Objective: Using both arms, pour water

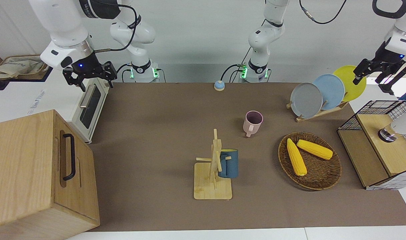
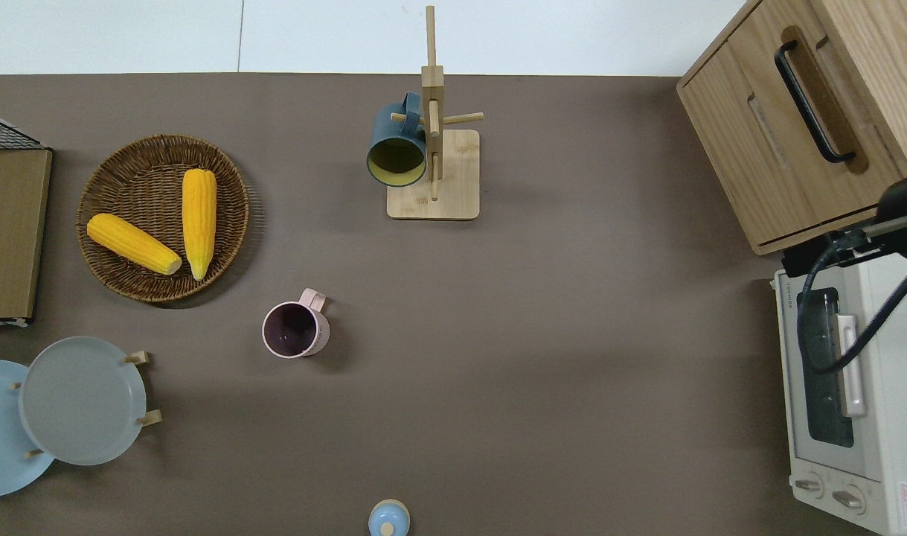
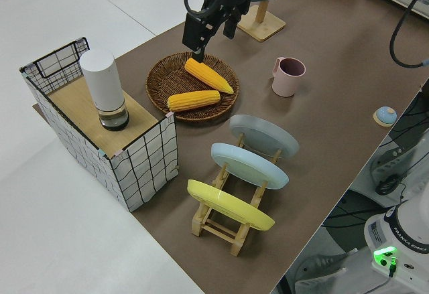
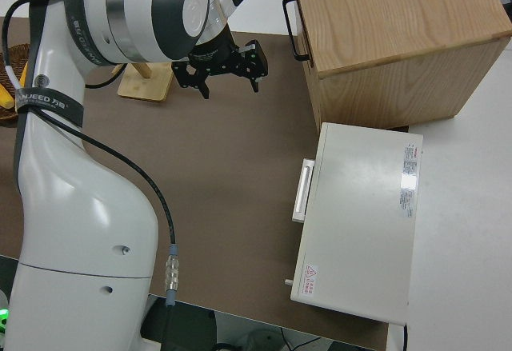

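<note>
Wooden cabinet [image 1: 39, 173] fills the front view's lower left. Pink mug [image 1: 252, 123] stands centre frame, untouched. Right gripper [image 1: 89, 75], upper left, fingers spread, empty. Left gripper [image 1: 372, 68], upper right, likewise spread, empty. Judged: approach stage; a grasp comes next.

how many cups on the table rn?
2: a pink cup standing upright mid-table, and a blue cup hanging on the wooden cup tree, farther from the robots. None seem hidden.
</note>
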You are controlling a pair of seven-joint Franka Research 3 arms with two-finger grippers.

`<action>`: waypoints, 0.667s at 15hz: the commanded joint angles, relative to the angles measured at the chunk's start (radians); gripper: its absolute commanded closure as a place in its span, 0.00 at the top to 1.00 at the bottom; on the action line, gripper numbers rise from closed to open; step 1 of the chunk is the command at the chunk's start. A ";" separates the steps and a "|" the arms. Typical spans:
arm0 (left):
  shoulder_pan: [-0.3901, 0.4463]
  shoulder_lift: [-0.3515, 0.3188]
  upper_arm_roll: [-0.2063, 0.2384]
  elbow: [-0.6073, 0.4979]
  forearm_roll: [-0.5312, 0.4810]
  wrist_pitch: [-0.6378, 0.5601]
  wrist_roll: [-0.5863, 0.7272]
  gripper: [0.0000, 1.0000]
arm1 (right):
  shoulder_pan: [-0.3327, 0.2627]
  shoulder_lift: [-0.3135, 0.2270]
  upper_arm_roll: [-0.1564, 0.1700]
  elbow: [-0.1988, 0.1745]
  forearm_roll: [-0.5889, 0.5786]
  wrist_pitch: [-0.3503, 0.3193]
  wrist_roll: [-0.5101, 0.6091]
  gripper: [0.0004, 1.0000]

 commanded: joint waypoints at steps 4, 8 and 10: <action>-0.439 -0.039 0.205 -0.008 0.012 -0.064 -0.200 1.00 | 0.002 -0.010 -0.002 -0.005 0.012 0.004 0.009 0.99; -0.573 -0.039 0.262 -0.009 0.012 -0.087 -0.210 1.00 | 0.002 -0.010 -0.002 -0.005 0.012 0.004 0.009 0.99; -0.594 -0.039 0.262 -0.012 0.014 -0.094 -0.208 1.00 | 0.002 -0.010 -0.002 -0.005 0.012 0.004 0.009 0.99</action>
